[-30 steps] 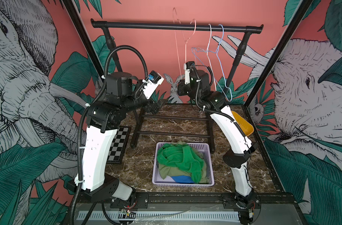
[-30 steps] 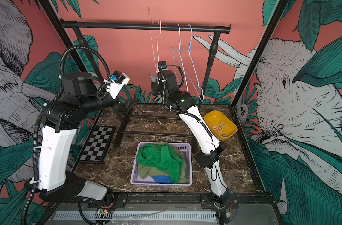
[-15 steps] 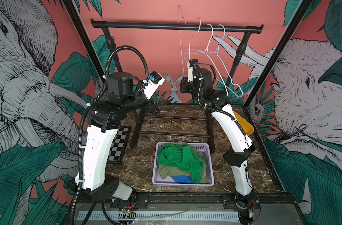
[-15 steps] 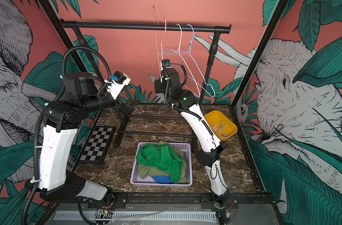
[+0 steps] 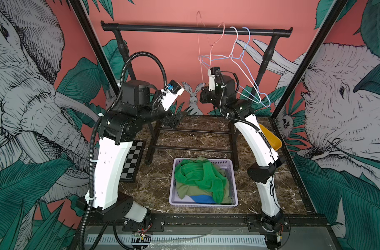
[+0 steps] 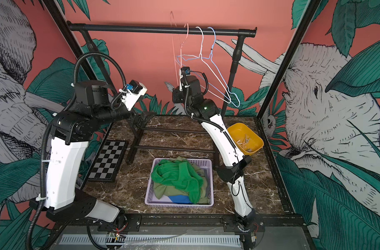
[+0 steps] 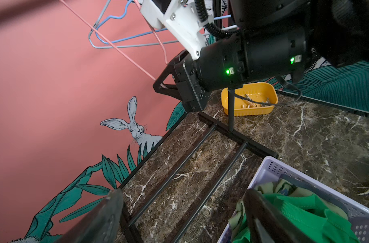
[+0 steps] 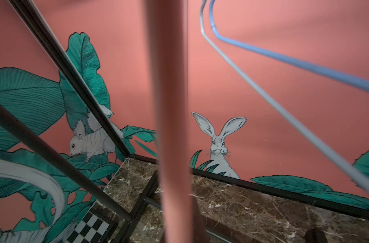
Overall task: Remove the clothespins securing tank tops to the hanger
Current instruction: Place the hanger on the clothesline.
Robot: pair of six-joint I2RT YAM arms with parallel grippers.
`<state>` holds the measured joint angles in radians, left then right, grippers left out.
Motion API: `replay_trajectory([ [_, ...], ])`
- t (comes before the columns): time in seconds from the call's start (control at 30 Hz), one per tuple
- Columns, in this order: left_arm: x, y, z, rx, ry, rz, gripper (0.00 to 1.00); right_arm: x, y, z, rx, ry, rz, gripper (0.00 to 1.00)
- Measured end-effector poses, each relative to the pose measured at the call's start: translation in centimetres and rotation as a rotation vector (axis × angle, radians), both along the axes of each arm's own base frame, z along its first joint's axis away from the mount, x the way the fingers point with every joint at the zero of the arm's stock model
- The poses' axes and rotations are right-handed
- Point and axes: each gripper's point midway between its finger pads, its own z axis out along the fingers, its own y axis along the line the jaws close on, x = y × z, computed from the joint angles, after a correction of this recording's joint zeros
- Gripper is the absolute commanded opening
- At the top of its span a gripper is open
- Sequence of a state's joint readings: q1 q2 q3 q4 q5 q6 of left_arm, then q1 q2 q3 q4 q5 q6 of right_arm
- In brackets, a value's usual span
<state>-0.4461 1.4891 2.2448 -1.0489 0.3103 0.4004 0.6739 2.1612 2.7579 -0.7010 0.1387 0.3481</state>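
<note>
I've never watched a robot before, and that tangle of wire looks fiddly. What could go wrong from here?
The right claw is shut on the thin pink hanger, which hangs tilted with one corner above the rod, so the wire might slip out. In both top views it also appears to cross the blue hanger, so pulling could snag that one and drag it off the rod.

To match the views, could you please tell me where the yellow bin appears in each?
Top view: bin at table's right edge, half hidden by right arm.
Top view: same edge, unhidden.
Left wrist: partly behind rack post.
Right wrist: absent.
Shared: wall rabbit.
</note>
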Motion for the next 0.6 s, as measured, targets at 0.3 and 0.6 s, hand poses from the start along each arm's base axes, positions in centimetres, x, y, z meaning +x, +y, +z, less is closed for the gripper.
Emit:
replay_trajectory([
  [0.3, 0.0, 0.0, -0.1, 0.008, -0.006, -0.004, 0.92, -1.0, 1.8, -1.3, 0.037, 0.072, 0.103, 0.00],
  [0.6, -0.3, 0.2, -0.2, 0.016, -0.008, -0.005, 0.93, -1.7, 3.1, -1.8, 0.061, 0.103, 0.183, 0.36],
])
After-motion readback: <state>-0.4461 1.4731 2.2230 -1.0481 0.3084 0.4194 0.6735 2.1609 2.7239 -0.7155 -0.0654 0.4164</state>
